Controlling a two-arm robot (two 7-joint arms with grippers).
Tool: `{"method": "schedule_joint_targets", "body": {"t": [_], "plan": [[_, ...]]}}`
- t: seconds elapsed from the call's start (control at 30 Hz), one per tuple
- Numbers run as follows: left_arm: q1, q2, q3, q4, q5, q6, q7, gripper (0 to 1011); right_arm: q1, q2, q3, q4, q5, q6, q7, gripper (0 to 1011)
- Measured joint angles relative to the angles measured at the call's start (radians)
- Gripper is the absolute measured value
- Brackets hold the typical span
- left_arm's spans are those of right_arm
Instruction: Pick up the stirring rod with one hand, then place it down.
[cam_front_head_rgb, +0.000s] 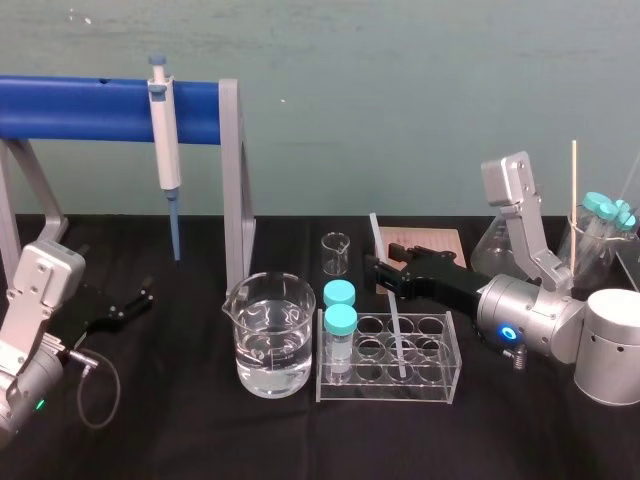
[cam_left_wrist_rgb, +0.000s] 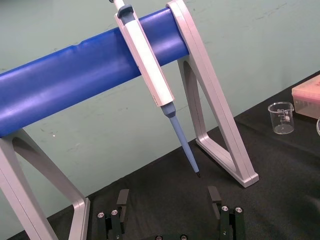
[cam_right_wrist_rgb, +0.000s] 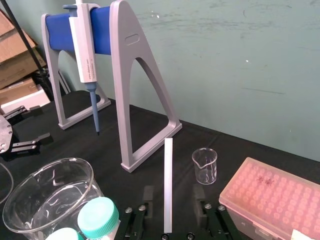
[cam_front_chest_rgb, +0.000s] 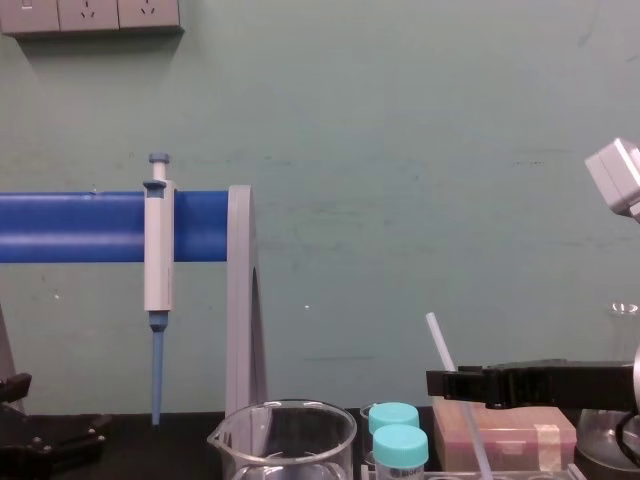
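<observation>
Glassware crowds the near edge of the black table (cam_front_head_rgb: 200, 430): a large beaker (cam_front_head_rgb: 270, 335) holding clear liquid stands just beside a clear test-tube rack (cam_front_head_rgb: 445, 385), and two teal-capped tubes (cam_front_head_rgb: 340, 322) fill the rack's left column.

The stirring rod (cam_front_head_rgb: 399, 335) leans with its lower end down in one of the rack's middle wells; which well I cannot tell. Its upper part passes between the jaws of the right gripper (cam_right_wrist_rgb: 174, 192), which reaches in from the right just behind the rack. In the right wrist view the fingers (cam_right_wrist_rgb: 148, 197) stand wide, one on each side of the rod, and neither touches it. The rod is roughly centred in the gap.

The step in hand looks like the grasp. To do it well, the jaws should close evenly so that both pads meet the thin rod together and do not push it sideways against the rack. A firm pinch seems wise, as the rod looks smooth and may slip or swing. The lift should probably follow the rod's own lean, so the lower end clears the well without dragging the light rack or knocking the capped tubes.

Farther back stand a small beaker (cam_front_head_rgb: 336, 254) and a pink tip box (cam_right_wrist_rgb: 270, 197), both near the rod's upper end. To the left of them the pipette (cam_front_head_rgb: 165, 140) hangs on its stand (cam_front_head_rgb: 235, 180).

The left gripper (cam_left_wrist_rgb: 169, 202) rests at the table's left, fingers wide, holding nothing.
</observation>
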Motion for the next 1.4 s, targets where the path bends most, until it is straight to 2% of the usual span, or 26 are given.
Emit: {"method": "schedule_joint_targets", "body": {"t": [0.33, 0.4, 0.43, 0.53, 0.83, 1.0, 1.27, 1.4], "plan": [[0.000, 0.000, 0.000, 0.000, 0.000, 0.000, 0.000, 1000, 0.000, 0.000, 0.000, -0.001, 0.001, 0.001, -0.001, 194], [0.000, 0.000, 0.000, 0.000, 0.000, 0.000, 0.000, 1000, 0.000, 0.000, 0.000, -0.001, 0.001, 0.001, -0.001, 164], [0.000, 0.000, 0.000, 0.000, 0.000, 0.000, 0.000, 1000, 0.000, 0.000, 0.000, -0.001, 0.001, 0.001, -0.001, 103], [0.000, 0.000, 0.000, 0.000, 0.000, 0.000, 0.000, 1000, 0.000, 0.000, 0.000, -0.001, 0.001, 0.001, -0.001, 66], [0.000, 0.000, 0.000, 0.000, 0.000, 0.000, 0.000, 1000, -0.004, -0.001, 0.004, -0.003, 0.001, -0.006, -0.004, 66], [0.000, 0.000, 0.000, 0.000, 0.000, 0.000, 0.000, 1000, -0.029, -0.015, 0.031, -0.013, 0.015, -0.066, -0.005, 66], [0.000, 0.000, 0.000, 0.000, 0.000, 0.000, 0.000, 1000, -0.053, -0.026, 0.049, -0.017, 0.035, -0.122, 0.018, 66], [0.000, 0.000, 0.000, 0.000, 0.000, 0.000, 0.000, 1000, -0.068, -0.015, 0.041, -0.023, 0.012, -0.203, 0.050, 66]]}}
